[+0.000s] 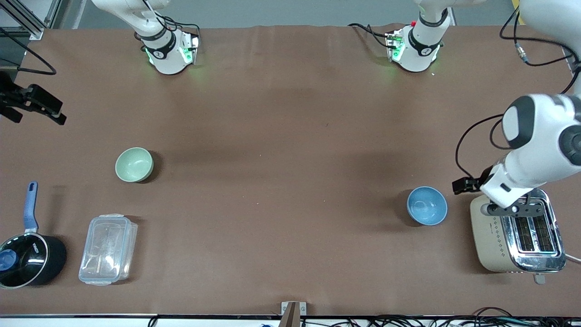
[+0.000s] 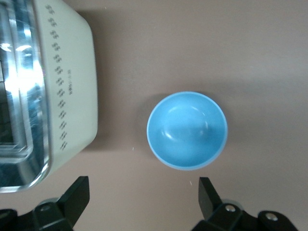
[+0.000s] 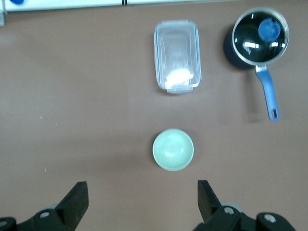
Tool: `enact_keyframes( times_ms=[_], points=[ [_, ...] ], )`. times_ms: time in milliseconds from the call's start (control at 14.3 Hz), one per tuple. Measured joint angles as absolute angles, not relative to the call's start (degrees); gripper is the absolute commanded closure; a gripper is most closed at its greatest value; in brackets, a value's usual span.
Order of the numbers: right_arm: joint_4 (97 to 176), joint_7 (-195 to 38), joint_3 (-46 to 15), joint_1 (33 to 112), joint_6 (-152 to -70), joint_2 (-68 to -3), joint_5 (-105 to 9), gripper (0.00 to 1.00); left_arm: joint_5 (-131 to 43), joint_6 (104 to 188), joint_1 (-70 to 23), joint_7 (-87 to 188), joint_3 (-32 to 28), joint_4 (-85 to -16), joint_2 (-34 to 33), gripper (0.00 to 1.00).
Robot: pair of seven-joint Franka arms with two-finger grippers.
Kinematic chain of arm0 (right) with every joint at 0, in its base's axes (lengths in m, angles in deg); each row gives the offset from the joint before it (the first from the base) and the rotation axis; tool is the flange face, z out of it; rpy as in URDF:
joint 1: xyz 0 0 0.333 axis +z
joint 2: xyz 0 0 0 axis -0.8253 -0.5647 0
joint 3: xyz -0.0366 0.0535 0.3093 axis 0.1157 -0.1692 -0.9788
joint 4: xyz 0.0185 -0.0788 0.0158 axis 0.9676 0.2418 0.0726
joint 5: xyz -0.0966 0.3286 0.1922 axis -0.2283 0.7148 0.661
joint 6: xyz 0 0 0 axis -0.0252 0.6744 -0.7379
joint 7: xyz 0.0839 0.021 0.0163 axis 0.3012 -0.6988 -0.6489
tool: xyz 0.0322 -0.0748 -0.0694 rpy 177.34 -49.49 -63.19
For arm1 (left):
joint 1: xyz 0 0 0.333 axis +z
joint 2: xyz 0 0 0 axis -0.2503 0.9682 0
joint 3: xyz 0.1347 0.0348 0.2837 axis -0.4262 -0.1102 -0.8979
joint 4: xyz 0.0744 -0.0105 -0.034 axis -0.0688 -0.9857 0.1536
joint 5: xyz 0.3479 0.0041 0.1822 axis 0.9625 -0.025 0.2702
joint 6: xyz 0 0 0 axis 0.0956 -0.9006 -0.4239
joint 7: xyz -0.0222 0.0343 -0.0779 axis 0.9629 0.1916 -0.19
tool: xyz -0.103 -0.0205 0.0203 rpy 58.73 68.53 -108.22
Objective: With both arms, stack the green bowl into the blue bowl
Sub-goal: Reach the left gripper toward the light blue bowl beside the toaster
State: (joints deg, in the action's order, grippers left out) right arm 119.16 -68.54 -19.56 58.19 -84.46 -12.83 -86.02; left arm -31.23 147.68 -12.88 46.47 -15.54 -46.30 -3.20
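While both bowls sit untouched and well apart, we hold the left gripper (image 2: 144, 197) and right gripper (image 3: 143, 199) spread wide and empty above the blue bowl (image 1: 426, 205) and green bowl (image 1: 134, 164), stacking not yet begun.

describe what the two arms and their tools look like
Both arms are glossy white with dark grey joint bands and loose black cables; the left arm shows this best. Their bases glow green. The left tool and right tool each have two black wedge-shaped fingers on a black body with silver screws.
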Motion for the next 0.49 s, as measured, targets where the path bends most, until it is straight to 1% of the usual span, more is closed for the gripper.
enact_keyframes(
  times_ms=[140, 350, 490],
  points=[
    [119.2, -68.6, -19.2, 57.8, -85.0, -13.0, -86.0, 0.0, -31.2, 151.0, -12.1, 46.5, -15.6, -46.5, 0.4, 0.0],
    [119.5, -68.6, -18.9, 55.8, -84.6, -13.8, -86.0, 0.0, -31.2, 153.7, -11.9, 46.5, -15.5, -46.6, 4.6, 0.0],
    [119.7, -68.6, -18.8, 54.3, -83.6, -14.2, -86.1, 0.0, -31.2, 154.2, -12.0, 46.5, -15.5, -46.6, 6.6, 0.12]
  ],
)
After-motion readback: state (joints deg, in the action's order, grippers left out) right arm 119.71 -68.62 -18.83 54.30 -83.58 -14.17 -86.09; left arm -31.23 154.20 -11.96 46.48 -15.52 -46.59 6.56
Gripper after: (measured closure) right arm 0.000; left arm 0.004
